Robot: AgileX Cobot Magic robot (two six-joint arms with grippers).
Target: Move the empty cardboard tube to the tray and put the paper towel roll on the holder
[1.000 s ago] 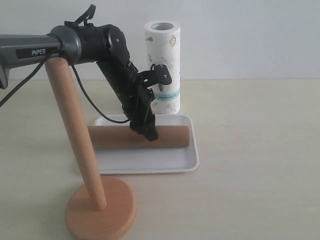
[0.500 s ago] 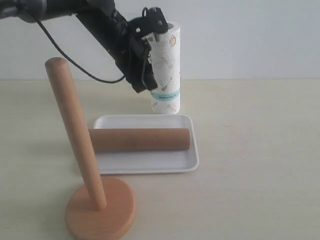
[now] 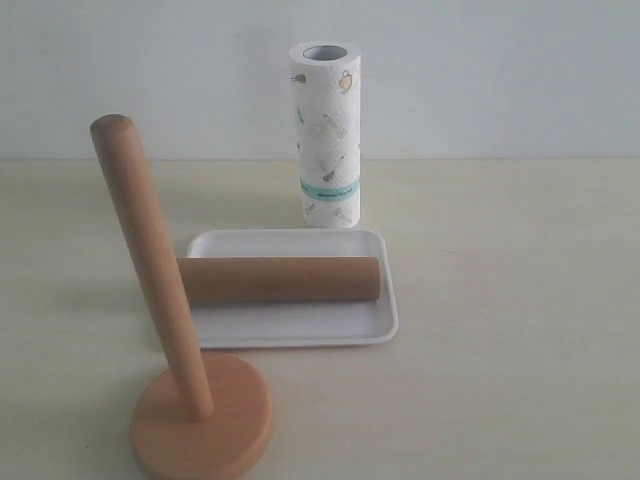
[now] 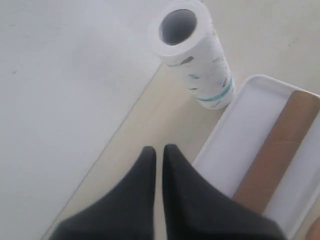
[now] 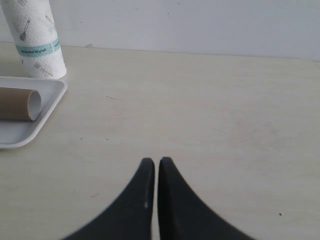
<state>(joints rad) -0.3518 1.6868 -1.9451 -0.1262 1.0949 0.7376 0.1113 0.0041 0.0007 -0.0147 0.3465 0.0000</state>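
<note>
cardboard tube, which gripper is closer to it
Left, it seems. The left gripper hangs above the table by the edge of the tray, where the empty cardboard tube lies. The right gripper is over the table, well off the tube's open end.

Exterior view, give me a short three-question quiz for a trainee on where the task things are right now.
1. True or false: the empty cardboard tube lies on its side in the tray.
2. The paper towel roll is: A) lying in the tray; B) standing upright on the table just beyond the tray; C) held in a gripper.
3. Fill in: the pole of the holder carries ____.

Key: 1 true; 2 B; 3 nothing.
</note>
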